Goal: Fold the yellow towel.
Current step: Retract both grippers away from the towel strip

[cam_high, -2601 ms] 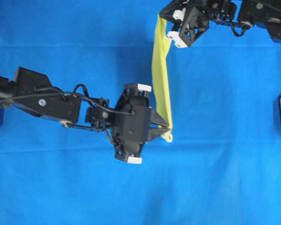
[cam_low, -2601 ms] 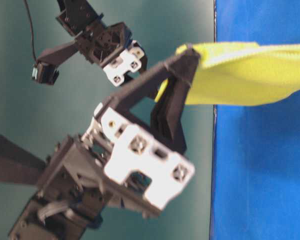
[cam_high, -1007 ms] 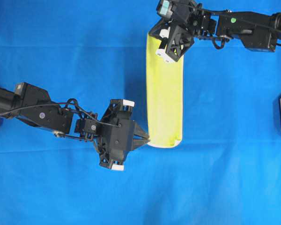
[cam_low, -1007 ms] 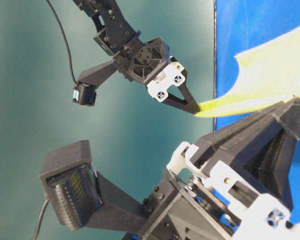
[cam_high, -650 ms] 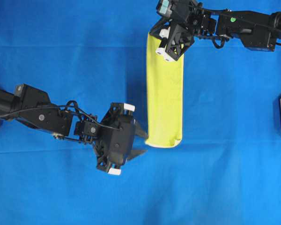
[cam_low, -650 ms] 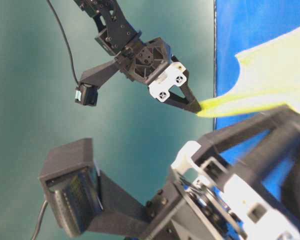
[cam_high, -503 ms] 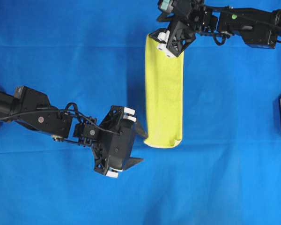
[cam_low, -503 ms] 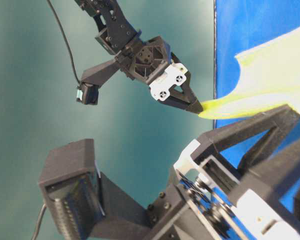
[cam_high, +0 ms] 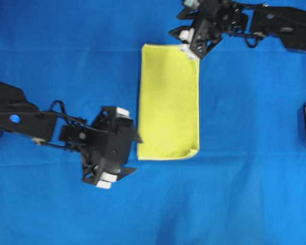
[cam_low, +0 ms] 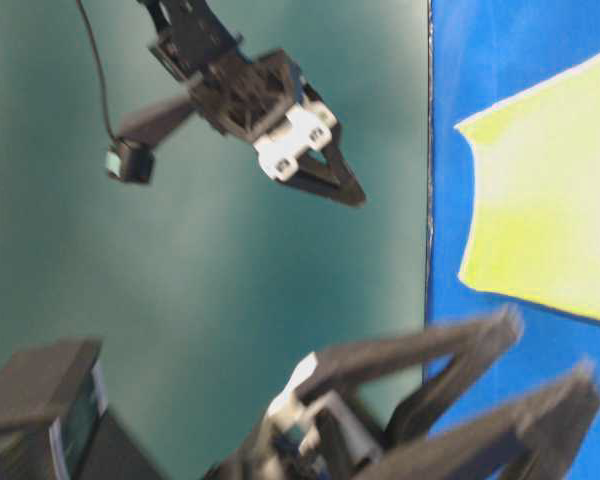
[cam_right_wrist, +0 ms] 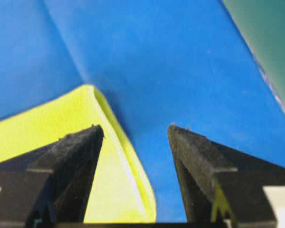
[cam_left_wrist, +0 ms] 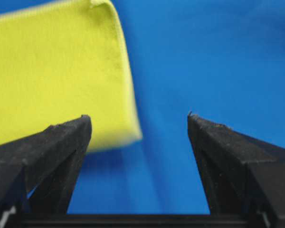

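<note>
- The towel (cam_high: 169, 101) lies flat on the blue cloth (cam_high: 255, 153) as a tall folded rectangle, folded edge along its left side.
- The left gripper (cam_high: 131, 154) sits just left of the towel's lower left corner, jaws spread wide and holding nothing.
- The right gripper (cam_high: 192, 50) is at the towel's top right corner, jaws wide apart and empty; whether a fingertip brushes the hem is hard to tell from overhead.
- In the table-level view the near gripper is blurred.
</note>
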### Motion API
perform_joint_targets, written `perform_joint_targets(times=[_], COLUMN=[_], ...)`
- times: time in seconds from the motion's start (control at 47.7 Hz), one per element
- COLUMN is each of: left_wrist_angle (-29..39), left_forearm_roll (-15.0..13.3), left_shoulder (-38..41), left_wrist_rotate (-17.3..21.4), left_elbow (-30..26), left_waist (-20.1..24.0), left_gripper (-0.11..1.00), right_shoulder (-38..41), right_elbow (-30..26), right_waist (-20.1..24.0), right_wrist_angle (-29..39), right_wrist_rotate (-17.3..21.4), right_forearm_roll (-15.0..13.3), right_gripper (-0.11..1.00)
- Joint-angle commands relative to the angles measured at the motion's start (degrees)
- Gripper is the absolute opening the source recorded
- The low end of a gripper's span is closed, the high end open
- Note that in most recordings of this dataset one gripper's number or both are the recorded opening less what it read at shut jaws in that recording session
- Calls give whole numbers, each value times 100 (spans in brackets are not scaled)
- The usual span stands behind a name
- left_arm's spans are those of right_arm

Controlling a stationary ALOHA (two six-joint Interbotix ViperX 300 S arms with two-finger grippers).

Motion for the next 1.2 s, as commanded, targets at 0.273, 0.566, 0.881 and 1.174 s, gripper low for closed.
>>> perform_joint_targets(times=[0.273,0.566,0.881,1.174], left_wrist_angle=[-97,-721,-1151,-1187], left_forearm_roll=[9,9,-9,-9], left_shoulder=[-1441,-3208,-4412,-4368], left_wrist_rotate=[-62,-35,-88,-88], left_elbow=[765,1898,2821,2865], left_waist=[105,712,1318,1345], left_gripper=[77,72,72,72], right_shoulder=[-1547,-2918,-3454,-3384], right_elbow=[1107,2162,2944,2918], right_waist=[255,448,589,580], right_wrist_angle=[-246,-721,-1169,-1178], right_wrist_rotate=[88,97,97,97], right_forearm_roll=[70,299,677,686], right_gripper=[60,60,60,60])
